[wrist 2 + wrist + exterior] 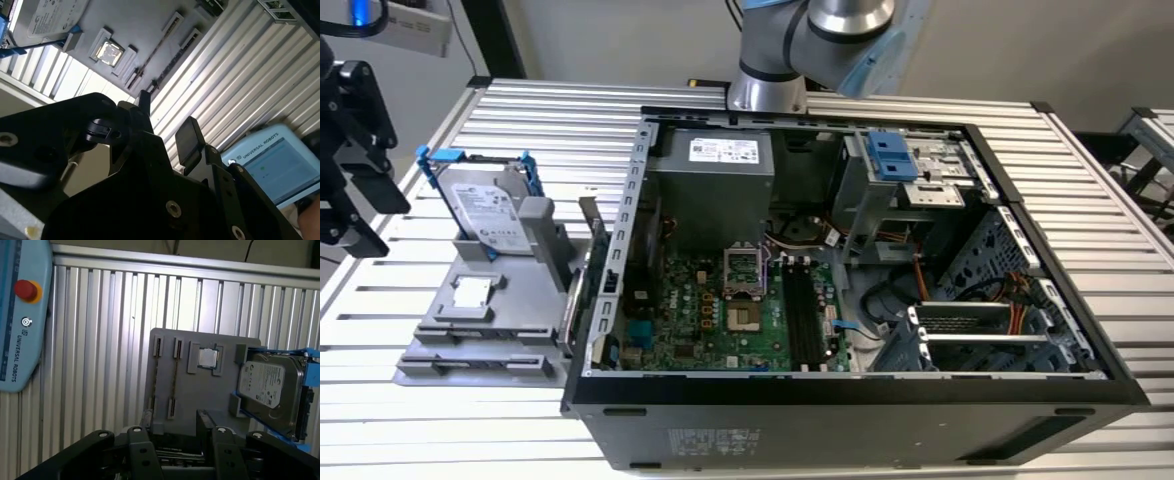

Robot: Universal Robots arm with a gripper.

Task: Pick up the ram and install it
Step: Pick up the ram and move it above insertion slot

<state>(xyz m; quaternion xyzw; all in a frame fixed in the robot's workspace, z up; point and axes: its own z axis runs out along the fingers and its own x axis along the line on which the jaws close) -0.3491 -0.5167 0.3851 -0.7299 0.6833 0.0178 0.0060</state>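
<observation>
The ram (175, 379) is a thin dark stick standing on edge between the clips of a grey holder plate (200, 390), seen edge-on in both wrist views (172, 61). My gripper (175, 426) hovers off the plate's edge, apart from the ram, open with nothing between its fingers (188, 140). In the exterior view the gripper (367, 210) hangs at the left, above the table and beside the holder plate (480, 320). The open computer case (854, 390) lies at the exterior view's right, with black memory slot rails (803, 315) on its green board.
A hard drive (491, 212) in a blue frame and a small square chip (208, 358) also sit on the holder plate. A blue-grey teach pendant (20, 315) lies on the slatted metal table (1067, 150). The case walls stand high around the board.
</observation>
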